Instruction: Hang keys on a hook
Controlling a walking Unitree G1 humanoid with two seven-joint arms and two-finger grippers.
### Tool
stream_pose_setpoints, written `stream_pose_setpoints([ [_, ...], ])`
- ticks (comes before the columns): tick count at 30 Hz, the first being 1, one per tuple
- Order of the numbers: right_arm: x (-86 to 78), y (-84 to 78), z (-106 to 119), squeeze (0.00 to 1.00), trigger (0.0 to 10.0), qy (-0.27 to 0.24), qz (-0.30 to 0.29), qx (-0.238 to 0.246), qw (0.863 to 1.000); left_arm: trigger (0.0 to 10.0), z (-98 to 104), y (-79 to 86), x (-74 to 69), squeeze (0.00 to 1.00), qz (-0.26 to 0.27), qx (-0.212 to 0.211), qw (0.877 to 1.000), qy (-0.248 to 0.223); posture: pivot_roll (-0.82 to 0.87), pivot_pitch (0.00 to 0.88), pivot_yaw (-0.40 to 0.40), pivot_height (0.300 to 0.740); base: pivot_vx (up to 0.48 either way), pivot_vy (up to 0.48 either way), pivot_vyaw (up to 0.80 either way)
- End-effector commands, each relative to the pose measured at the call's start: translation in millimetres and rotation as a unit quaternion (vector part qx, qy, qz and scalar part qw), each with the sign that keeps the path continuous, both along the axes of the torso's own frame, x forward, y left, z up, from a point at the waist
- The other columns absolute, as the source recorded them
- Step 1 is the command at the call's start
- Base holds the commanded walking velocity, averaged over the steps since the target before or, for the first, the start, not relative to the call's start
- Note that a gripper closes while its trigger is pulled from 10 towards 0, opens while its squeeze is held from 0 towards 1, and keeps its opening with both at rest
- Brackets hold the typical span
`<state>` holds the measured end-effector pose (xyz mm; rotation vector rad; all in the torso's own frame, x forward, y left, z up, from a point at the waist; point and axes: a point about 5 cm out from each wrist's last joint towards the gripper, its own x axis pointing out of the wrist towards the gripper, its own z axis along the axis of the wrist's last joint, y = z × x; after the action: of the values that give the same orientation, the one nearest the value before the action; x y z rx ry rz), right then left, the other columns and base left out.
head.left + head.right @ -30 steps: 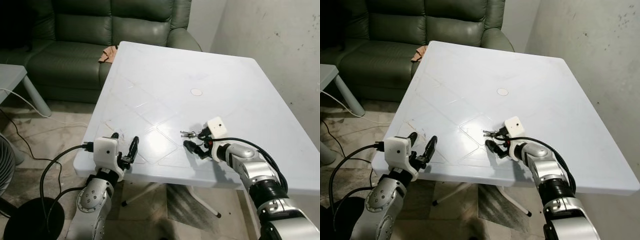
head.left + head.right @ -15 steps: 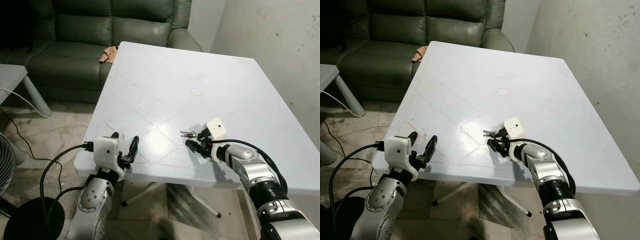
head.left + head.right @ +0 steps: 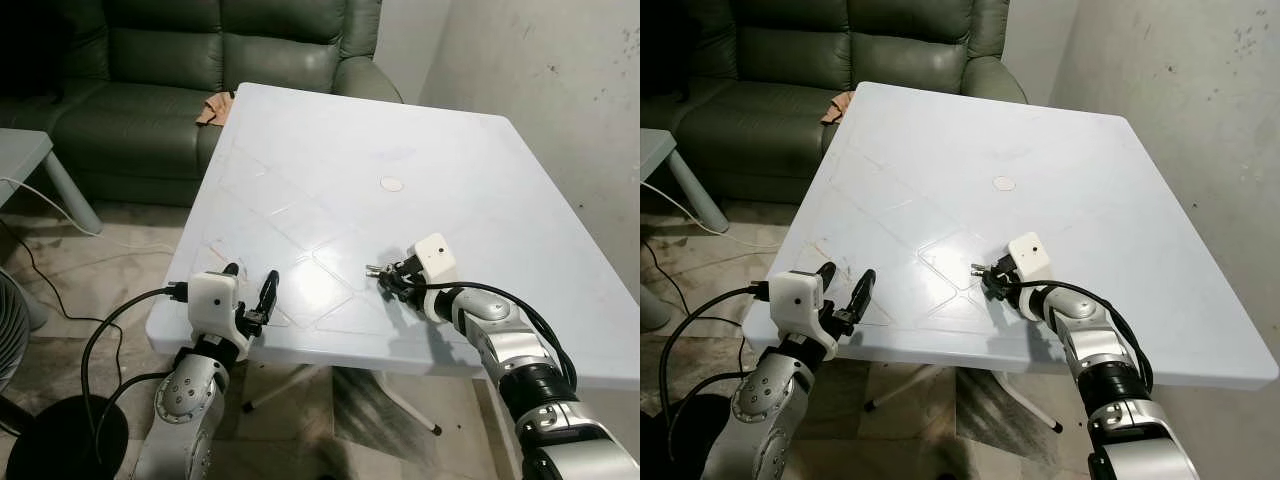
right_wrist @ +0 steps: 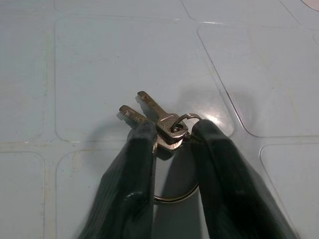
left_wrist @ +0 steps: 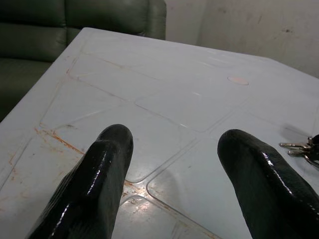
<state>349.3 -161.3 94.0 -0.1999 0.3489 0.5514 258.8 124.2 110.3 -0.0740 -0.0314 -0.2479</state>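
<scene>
Now, the big green sofa (image 3: 200, 60) sits at the back, and in front of it the white desk (image 3: 330, 150) fills the middle of the scene. Down at the near edge the left hand (image 3: 248, 295) hovers just off the desk's corner, fingers spread wide, nothing between them. Over on the other side the right hand (image 3: 992, 283) is low on the desk surface, narrowed around the keys (image 4: 158, 121), which lie on the desk near its front edge; the two black fingers (image 4: 137, 164) bracket the key heads and the ring, though whether they truly pinch yet is hard to say. So the pickup looks to be just underway, the keys not lifted, and carrying and hanging are all left.
</scene>
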Motion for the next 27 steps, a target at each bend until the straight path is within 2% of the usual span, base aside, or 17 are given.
stream_pose_setpoints([
  [1, 0.6, -6.2, 1, 0.00, 0.7, 0.001, -0.008, -0.003, 1.000, 10.0, 3, -0.4, 0.5, 0.00, 0.002, -0.003, 1.000, -0.003, -0.03, 0.081, -0.120, 0.740, 0.000, 0.000, 0.00],
  [2, 0.6, -6.3, 1, 0.00, 0.7, 0.000, -0.008, -0.003, 1.000, 10.0, 3, -0.4, 0.6, 0.00, 0.002, -0.003, 1.000, -0.003, -0.03, 0.081, -0.120, 0.740, 0.000, 0.000, 0.00],
  [3, 1.7, -6.5, 2, 0.00, 0.0, -0.008, -0.013, -0.004, 1.000, 10.0, 3, -0.2, 0.4, 0.00, 0.003, -0.003, 1.000, -0.003, -0.03, 0.081, -0.120, 0.740, 0.000, 0.000, 0.00],
  [4, 3.5, -6.1, 5, 0.00, 0.0, -0.014, -0.020, 0.003, 1.000, 10.0, 3, 0.1, 0.3, 0.00, 0.004, -0.003, 1.000, -0.003, -0.03, 0.081, -0.120, 0.740, 0.000, 0.000, 0.00],
  [5, 4.4, -5.9, 6, 0.00, 2.0, -0.016, -0.021, 0.004, 1.000, 10.0, 3, -0.1, 0.4, 0.00, 0.004, -0.004, 1.000, -0.004, -0.03, 0.082, -0.121, 0.740, 0.000, 0.000, 0.00],
  [6, 4.8, -5.7, 7, 0.00, 2.0, -0.015, -0.021, 0.005, 1.000, 10.0, 3, -0.2, 0.6, 0.00, 0.003, -0.004, 1.000, -0.004, -0.03, 0.082, -0.121, 0.740, 0.000, 0.000, 0.00],
  [7, 5.7, -4.8, 7, 0.00, 10.0, -0.009, -0.024, 0.014, 1.000, 10.0, 3, -0.3, 0.9, 0.00, 0.003, -0.004, 1.000, -0.003, -0.03, 0.082, -0.121, 0.740, 0.000, 0.000, 0.00],
  [13, 8.3, -4.7, 9, 0.00, 10.0, -0.006, -0.038, 0.027, 0.999, 10.0, 3, -0.3, 1.0, 0.00, 0.003, -0.005, 1.000, -0.004, -0.03, 0.082, -0.119, 0.740, 0.000, 0.000, 0.00],
  [14, 8.3, -4.8, 8, 0.36, 10.0, 0.005, -0.042, 0.035, 0.998, 10.0, 3, -0.3, 0.9, 0.00, 0.003, -0.004, 1.000, -0.003, -0.03, 0.082, -0.119, 0.740, 0.000, 0.000, 0.00],
  [15, 8.8, -4.6, 8, 1.00, 10.0, 0.008, -0.046, 0.045, 0.998, 10.0, 3, -0.3, 0.9, 0.00, 0.003, -0.004, 1.000, -0.003, -0.03, 0.084, -0.120, 0.740, 0.000, 0.000, 0.00],
  [20, 9.2, -1.9, 9, 1.00, 10.0, 0.021, -0.045, 0.067, 0.997, 10.0, 3, 0.1, 1.1, 0.00, 0.003, -0.004, 1.000, -0.003, -0.03, 0.085, -0.118, 0.740, 0.000, 0.000, 0.00],
  [23, 10.2, -1.4, 11, 1.00, 10.0, 0.009, -0.051, 0.063, 0.997, 10.0, 3, 0.3, 1.1, 0.00, 0.003, -0.004, 1.000, -0.003, -0.03, 0.084, -0.117, 0.740, 0.000, 0.000, 0.00],
  [27, 13.9, 1.3, 15, 1.00, 10.0, -0.005, -0.079, 0.084, 0.993, 10.0, 5, -0.8, 1.4, 0.00, -0.001, -0.003, 1.000, -0.005, -0.03, 0.084, -0.112, 0.740, 0.000, 0.000, 0.00],
])
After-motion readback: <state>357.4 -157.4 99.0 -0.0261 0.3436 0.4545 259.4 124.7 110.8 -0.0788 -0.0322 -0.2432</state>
